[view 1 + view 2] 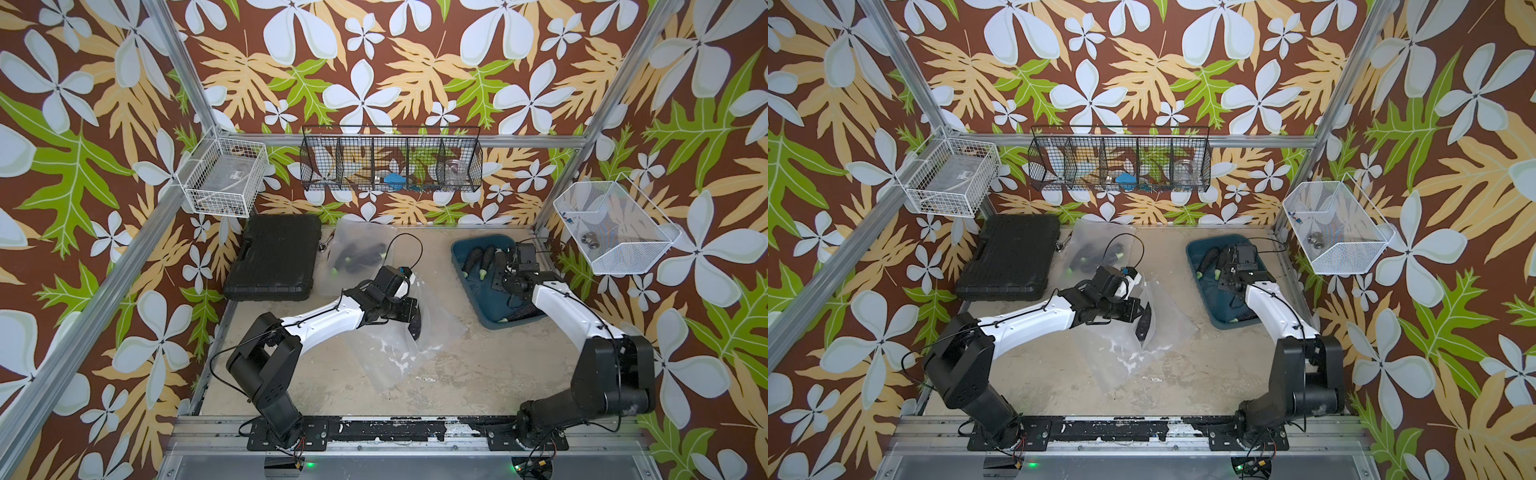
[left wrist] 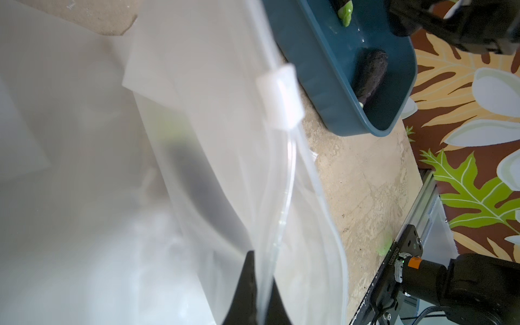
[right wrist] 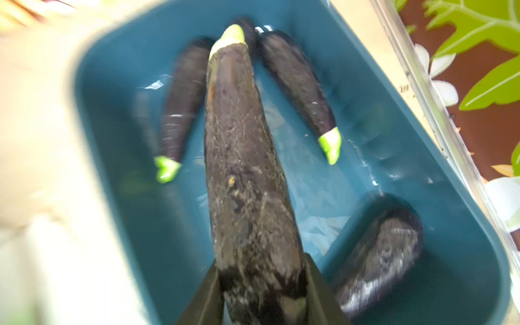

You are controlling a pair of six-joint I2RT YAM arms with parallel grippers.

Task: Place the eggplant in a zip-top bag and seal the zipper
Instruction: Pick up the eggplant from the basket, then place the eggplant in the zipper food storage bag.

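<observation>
While the right gripper (image 3: pixel 261 287) clamps the eggplant (image 3: pixel 242 168) by one end over the teal bin (image 3: pixel 464 281), and the left gripper (image 2: pixel 260 295) pinches the zip-top bag (image 2: pixel 225 168) beside it, that end-hold risks slippage

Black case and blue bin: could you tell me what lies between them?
A clear bag holding eggplants beside the black case, then the left arm's wrist, in both top views.

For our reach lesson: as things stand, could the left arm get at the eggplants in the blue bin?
Probably not: the left gripper is shut on the zip-top bag, and the right gripper, gripping an eggplant, occupies the blue bin.
</observation>
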